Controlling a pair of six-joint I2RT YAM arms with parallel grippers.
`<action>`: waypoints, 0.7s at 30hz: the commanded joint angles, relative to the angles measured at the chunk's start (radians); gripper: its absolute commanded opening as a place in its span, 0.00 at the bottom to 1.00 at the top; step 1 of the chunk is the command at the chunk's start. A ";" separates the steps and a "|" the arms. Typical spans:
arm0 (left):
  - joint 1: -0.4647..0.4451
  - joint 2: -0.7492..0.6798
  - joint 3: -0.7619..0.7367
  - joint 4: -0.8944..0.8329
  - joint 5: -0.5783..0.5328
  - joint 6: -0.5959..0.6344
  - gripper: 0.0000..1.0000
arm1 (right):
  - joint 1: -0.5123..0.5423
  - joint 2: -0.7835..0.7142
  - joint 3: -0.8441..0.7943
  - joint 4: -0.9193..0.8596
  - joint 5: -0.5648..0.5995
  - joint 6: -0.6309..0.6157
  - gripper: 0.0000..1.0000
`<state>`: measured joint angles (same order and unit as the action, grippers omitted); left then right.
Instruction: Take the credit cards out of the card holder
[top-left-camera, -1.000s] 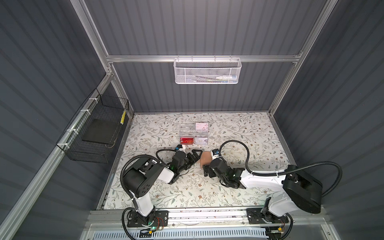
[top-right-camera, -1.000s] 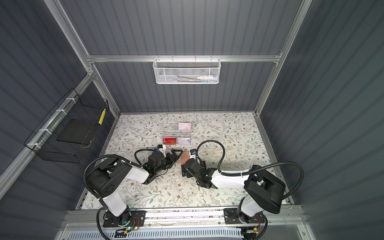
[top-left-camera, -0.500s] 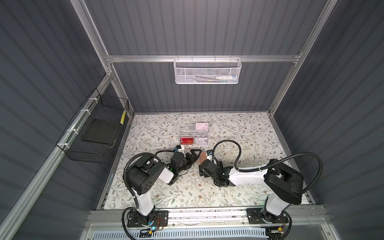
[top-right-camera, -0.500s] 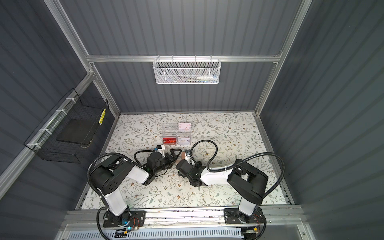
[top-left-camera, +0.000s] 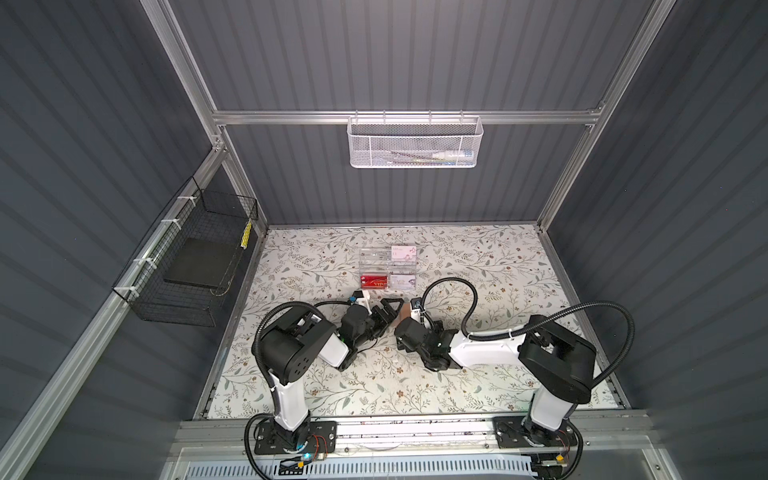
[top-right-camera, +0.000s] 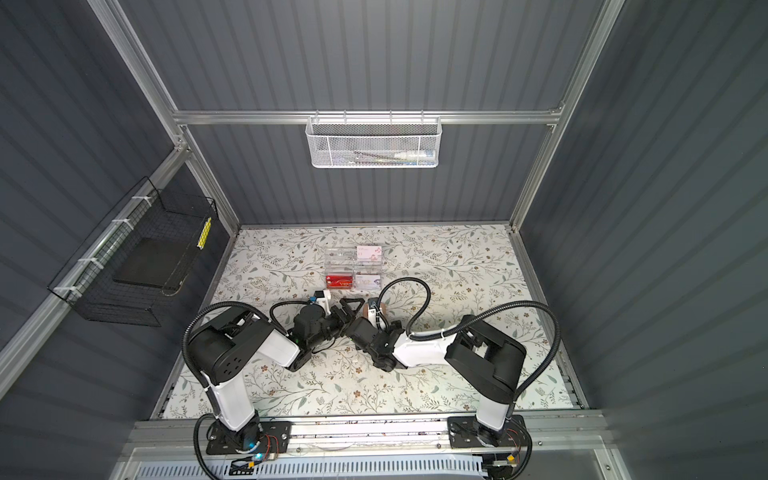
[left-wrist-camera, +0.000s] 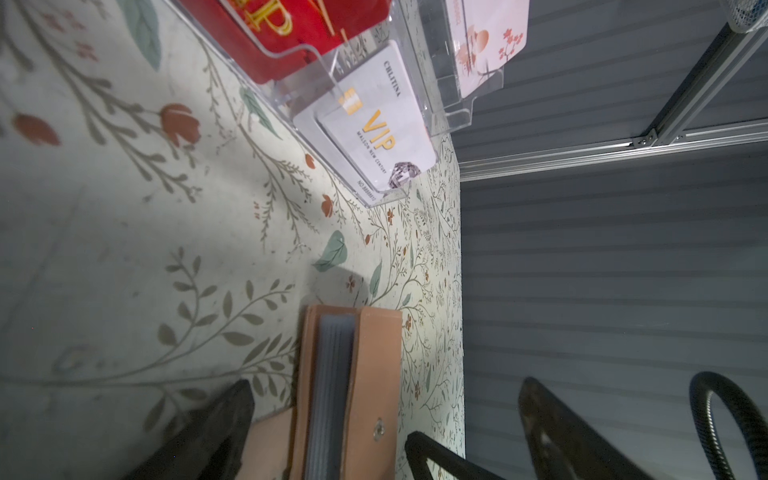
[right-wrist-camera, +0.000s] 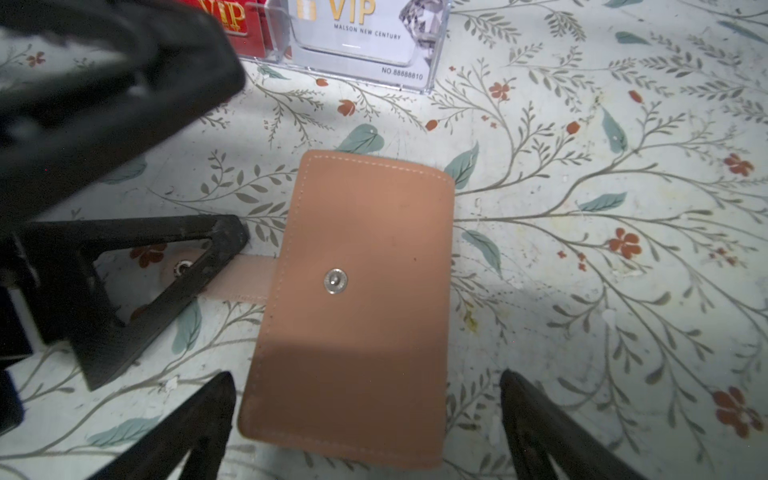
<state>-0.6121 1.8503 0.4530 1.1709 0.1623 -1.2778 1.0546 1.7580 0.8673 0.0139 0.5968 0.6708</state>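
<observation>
The tan card holder (right-wrist-camera: 357, 299) lies shut on the table, snap stud facing up. Its loose strap (right-wrist-camera: 249, 282) sticks out to one side. My right gripper (right-wrist-camera: 365, 376) hovers open over one short end, a finger on each side, touching nothing. My left gripper (left-wrist-camera: 382, 386) is open too, and the holder's edge with its grey sleeve pages (left-wrist-camera: 332, 374) sits between its fingers. One left finger (right-wrist-camera: 166, 270) rests over the strap's snap. In a top view both grippers meet at the holder (top-left-camera: 402, 319). The credit cards are in plain sight.
A clear acrylic box (top-left-camera: 387, 268) just behind the holder contains a red VIP card (top-left-camera: 374, 281) and white cards (left-wrist-camera: 374, 124). A white mesh basket (top-left-camera: 413, 141) hangs on the back wall, a black wire basket (top-left-camera: 195, 257) on the left wall.
The right arm has swung left, bringing its gripper closer over the card holder. The left arm has hardly moved. Both grippers stayed open.
</observation>
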 joint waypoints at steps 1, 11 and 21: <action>0.010 0.063 -0.042 -0.170 0.006 -0.007 1.00 | 0.001 0.015 0.016 -0.048 0.050 0.015 0.99; 0.031 0.079 -0.055 -0.152 0.021 -0.011 1.00 | -0.021 -0.007 -0.015 -0.035 0.046 0.018 0.99; 0.044 0.113 -0.063 -0.118 0.035 -0.013 1.00 | -0.046 -0.076 -0.061 -0.020 0.028 0.002 0.99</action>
<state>-0.5831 1.8858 0.4400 1.2499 0.2188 -1.3220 1.0248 1.7084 0.8295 -0.0017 0.6079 0.6727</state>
